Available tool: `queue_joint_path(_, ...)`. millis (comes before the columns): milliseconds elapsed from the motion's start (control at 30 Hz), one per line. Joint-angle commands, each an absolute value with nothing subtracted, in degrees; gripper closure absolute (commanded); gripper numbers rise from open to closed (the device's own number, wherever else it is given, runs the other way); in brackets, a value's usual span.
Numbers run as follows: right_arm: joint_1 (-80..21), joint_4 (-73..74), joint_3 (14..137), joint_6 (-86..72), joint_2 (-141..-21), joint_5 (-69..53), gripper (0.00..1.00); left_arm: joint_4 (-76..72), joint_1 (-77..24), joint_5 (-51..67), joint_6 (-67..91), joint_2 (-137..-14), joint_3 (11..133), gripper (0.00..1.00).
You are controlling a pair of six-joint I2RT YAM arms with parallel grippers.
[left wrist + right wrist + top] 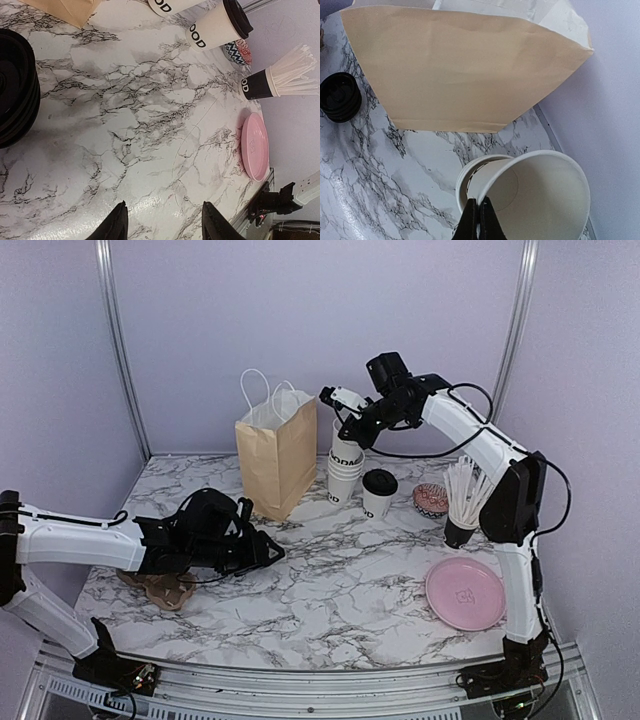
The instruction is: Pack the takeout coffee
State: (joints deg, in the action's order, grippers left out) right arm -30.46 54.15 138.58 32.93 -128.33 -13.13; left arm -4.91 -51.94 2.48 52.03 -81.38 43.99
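Observation:
The takeout coffee (pixel 379 492), a white cup with a black lid, stands upright right of the stack of lidless cups (pixel 345 472); the left wrist view shows the coffee (pixel 220 27) at the top. My right gripper (pixel 349 427) is shut on the rim of the top lidless cup (pixel 540 195), which sits tilted and partly raised out of the stack (pixel 464 182). The brown paper bag (pixel 277 455) stands open just left of the stack. Low over the marble at the left, my left gripper (pixel 162 212) is open with nothing between its fingers (pixel 117 222).
A stack of black lids (pixel 15 95) lies beside my left gripper. A cardboard carrier (pixel 160 588) lies under the left arm. On the right are a pink plate (pixel 465 593), a black cup of straws (pixel 462 502) and a patterned bowl (pixel 431 499).

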Motion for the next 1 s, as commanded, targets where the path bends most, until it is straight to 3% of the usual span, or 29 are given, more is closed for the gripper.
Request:
queue_joint_path(0,-30.3,53.2,138.9,31.7,-126.3,-14.6,1.0,-5.9,-52.3,2.0,51.5,-82.0,45.2,0.5)
queue_joint_path(367,-31.1,54.2,140.1,33.7,-122.7,-15.6,1.0,-4.6,-52.4,1.5,50.8,-81.6,46.3,0.5)
queue_joint_path(600,-33.8,54.4,136.0,35.0,-113.2,-16.9,1.0,9.6,-52.3,-10.1,40.9,-76.1,52.0,0.5)
queue_joint_path(833,-39.3,54.1,110.4,40.3,-98.8,-26.0,1.0,24.5,-49.9,-19.4,29.3,-74.5,57.4,0.51)
queue_joint_path(967,-50.1,52.8,90.7,48.2,-89.1,-25.7,1.0,30.1,-48.1,-19.9,22.9,-77.2,60.8,0.51)
